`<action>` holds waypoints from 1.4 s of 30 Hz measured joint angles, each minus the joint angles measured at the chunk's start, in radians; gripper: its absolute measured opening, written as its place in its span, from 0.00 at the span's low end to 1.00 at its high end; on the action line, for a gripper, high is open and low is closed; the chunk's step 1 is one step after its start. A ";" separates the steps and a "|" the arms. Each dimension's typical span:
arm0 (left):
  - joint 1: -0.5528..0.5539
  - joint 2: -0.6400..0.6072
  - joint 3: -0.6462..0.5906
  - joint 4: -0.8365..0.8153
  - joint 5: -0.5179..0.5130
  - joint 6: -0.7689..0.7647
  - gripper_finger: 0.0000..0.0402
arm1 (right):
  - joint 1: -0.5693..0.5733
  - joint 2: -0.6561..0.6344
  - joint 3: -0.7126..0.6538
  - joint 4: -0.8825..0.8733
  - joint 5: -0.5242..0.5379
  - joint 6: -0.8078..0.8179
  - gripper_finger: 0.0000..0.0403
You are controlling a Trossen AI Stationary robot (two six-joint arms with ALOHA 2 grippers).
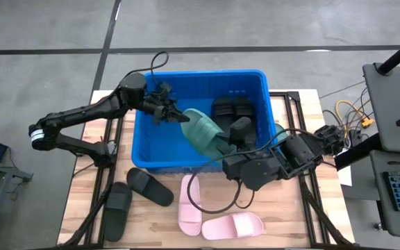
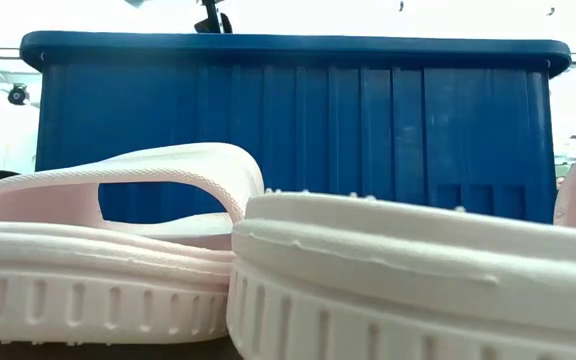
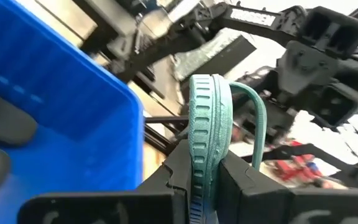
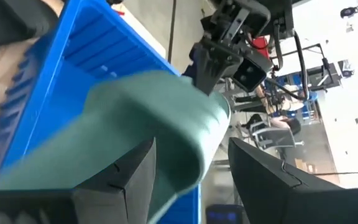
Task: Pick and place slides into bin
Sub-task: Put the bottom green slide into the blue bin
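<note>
The left gripper [image 1: 176, 115] has its fingers closed on one end of the green slide [image 1: 203, 132], above the bin [image 1: 144, 139]. The right gripper [image 1: 229, 151] fingers stand part open around the other end, probably for a handover.

Bin [image 1: 144, 135]: 1, big and blue, mid table.

Green slides [image 1: 201, 130]: 2 seen, 1 up over the bin, 1 on the table right of the bin.

Blk slides: 4 in all.
- 2 inside the bin: a blk slide [image 1: 231, 107] at abt 1 o'clock in it, and another blk slide [image 1: 242, 127] at abt 3 o'clock.
- 2 on the table at abt 7 o'clock: a blk slide [image 1: 150, 186] and a blk slide [image 1: 117, 210].

Pink slides: 2, on the table at abt 6 o'clock: a pink slide [image 1: 189, 205] and a pink slide [image 1: 233, 226], side by side.

So 8 slides seen altogether.

Robot arms: 2. Left arm [image 1: 82, 114] at 9 o'clock, right arm [image 1: 294, 154] at 3 o'clock.

Table [image 1: 283, 229]: 1.
</note>
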 joint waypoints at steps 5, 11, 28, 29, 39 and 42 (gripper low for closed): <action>0.003 0.005 0.000 0.003 0.034 -0.051 0.04 | 0.000 0.009 -0.001 -0.010 0.001 -0.035 0.48; 0.003 0.006 -0.002 0.003 0.025 -0.079 0.04 | -0.003 0.019 -0.003 0.044 0.001 -0.085 0.48; 0.003 0.006 -0.006 0.019 0.050 -0.128 0.04 | -0.049 0.098 -0.003 0.100 0.028 -0.186 0.45; 0.003 0.006 -0.006 0.023 0.051 -0.128 0.04 | -0.050 0.102 -0.003 0.120 0.028 -0.195 0.44; 0.003 0.006 -0.008 0.035 0.063 -0.121 0.04 | -0.053 0.105 -0.003 0.186 0.029 -0.233 0.27; 0.003 0.006 -0.008 0.034 0.078 -0.120 0.04 | -0.052 0.105 -0.003 0.199 0.048 -0.202 0.16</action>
